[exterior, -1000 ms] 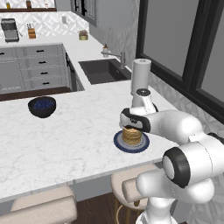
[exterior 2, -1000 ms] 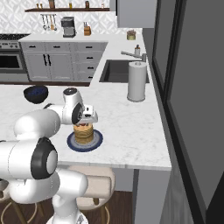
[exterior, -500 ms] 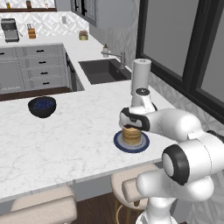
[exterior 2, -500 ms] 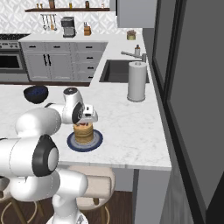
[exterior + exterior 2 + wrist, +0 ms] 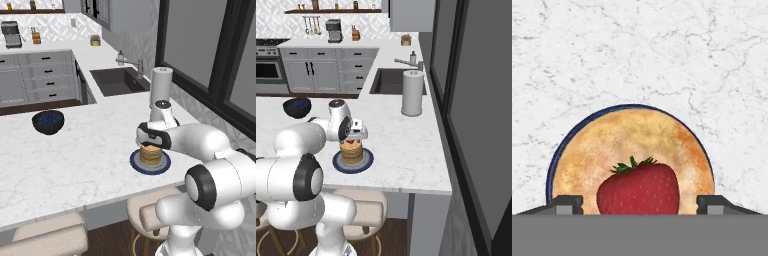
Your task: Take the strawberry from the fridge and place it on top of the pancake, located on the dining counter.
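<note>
My gripper (image 5: 640, 205) is positioned directly above the pancake (image 5: 632, 160). In the hand view the two finger tips (image 5: 566, 204) stand wide apart, one on each side of the strawberry (image 5: 638, 189), with clear gaps between each tip and the berry; the gripper is open and grips nothing. The strawberry lies on the top face of the pancake, green leaves pointing away from me, near the middle of the stack.

The pancake stack (image 5: 150, 154) sits on a dark blue plate (image 5: 136, 163), which rests on the white marble table (image 5: 75, 160), toward its near right part. In the right base view the strawberry (image 5: 349, 141) shows as a red spot on top of the stack, just under my hand.

A dark bowl of blueberries (image 5: 48, 121) stands well apart, at the far left of the table. A paper towel roll (image 5: 161, 88) stands upright beyond the plate, beside the sink (image 5: 117, 81).
</note>
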{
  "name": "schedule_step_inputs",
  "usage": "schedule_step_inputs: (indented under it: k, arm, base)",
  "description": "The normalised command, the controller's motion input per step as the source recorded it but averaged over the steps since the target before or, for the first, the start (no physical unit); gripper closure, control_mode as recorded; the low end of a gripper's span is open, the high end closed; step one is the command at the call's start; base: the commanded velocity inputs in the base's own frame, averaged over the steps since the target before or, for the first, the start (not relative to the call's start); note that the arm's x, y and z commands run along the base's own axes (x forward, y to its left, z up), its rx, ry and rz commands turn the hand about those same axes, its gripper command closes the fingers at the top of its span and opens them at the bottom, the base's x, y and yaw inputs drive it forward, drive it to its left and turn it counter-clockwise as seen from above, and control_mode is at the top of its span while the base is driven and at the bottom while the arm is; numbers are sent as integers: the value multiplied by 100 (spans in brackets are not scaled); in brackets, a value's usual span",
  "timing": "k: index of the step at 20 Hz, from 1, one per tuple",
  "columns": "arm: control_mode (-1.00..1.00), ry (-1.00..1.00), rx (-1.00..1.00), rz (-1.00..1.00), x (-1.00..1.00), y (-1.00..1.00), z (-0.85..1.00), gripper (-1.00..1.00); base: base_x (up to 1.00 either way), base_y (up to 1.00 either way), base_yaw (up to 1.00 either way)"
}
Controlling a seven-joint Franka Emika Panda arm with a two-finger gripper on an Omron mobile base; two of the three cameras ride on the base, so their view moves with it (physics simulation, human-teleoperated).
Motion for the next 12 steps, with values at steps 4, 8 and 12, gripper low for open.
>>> schedule_step_inputs:
  k: [4, 8, 12]
  arm:
    - [-100, 0, 0, 0, -4, -1, 11, -100]
    - [-100, -1, 0, 0, -31, 0, 73, -100]
    - [-100, -12, 0, 0, -77, 6, 99, -100]
  base:
    - [0, 0, 0]
    - [0, 0, 0]
    - [0, 0, 0]
